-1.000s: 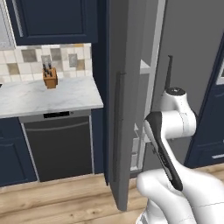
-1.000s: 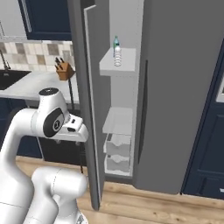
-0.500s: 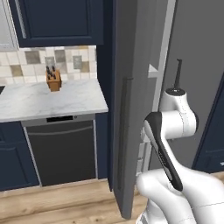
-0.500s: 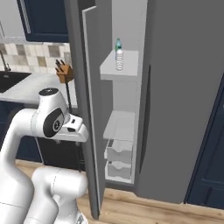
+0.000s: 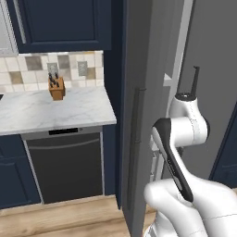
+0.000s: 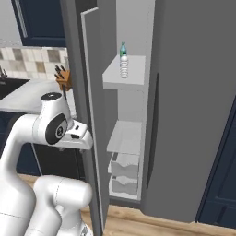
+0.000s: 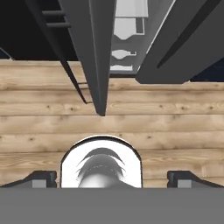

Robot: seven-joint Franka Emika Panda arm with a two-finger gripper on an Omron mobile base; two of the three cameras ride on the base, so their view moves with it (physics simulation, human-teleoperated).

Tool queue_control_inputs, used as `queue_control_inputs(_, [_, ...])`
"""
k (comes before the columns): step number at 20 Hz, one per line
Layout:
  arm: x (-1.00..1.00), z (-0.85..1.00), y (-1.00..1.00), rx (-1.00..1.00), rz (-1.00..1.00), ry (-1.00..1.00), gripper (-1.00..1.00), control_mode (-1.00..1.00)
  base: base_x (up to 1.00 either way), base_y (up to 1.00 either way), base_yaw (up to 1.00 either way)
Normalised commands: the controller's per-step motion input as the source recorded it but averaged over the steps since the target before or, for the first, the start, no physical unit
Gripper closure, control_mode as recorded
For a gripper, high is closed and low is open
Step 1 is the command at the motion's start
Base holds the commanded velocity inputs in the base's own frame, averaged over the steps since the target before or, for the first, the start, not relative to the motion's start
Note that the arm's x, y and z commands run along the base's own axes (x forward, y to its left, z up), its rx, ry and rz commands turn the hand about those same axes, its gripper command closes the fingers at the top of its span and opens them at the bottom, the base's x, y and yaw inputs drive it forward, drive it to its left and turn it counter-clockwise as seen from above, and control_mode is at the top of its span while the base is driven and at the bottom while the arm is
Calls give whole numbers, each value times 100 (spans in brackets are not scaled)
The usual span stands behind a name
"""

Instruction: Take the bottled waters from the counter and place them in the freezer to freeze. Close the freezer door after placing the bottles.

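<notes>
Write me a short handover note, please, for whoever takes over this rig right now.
Gripper: open, empty, pointing down at the wood floor.
Two bottled waters, one green, one clear, stand upright on the freezer's upper shelf.
The counter carries a knife block.
Freezer door: open.
Left: shut the door.

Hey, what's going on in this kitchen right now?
A white robot arm stands in front of the open freezer. Two water bottles already sit upright on the upper shelf inside. The freezer door is ajar, edge-on to the robot. The end effector is open and empty, pointing down at the wooden floor. The counter carries a knife block.
</notes>
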Motion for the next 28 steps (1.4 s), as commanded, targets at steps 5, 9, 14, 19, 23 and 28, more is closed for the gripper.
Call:
queue_control_inputs(5, [0, 0, 0, 0, 0, 0, -100, 100, 8, 1, 0])
queue_control_inputs(9, [0, 0, 3, 0, 0, 0, -100, -100, 0, 0, 0])
queue_control_inputs(14, [3, 1, 49, -6, -7, -5, -100, -100, 0, 0, 0])
queue_control_inputs(19, [33, 4, 76, -9, -37, -12, -100, -100, 0, 0, 0])
queue_control_inputs(23, [64, 0, 66, -15, -38, -16, -100, -100, 0, 0, 0])
queue_control_inputs(28, [90, 0, 53, -25, -34, -30, -100, -100, 0, 0, 0])
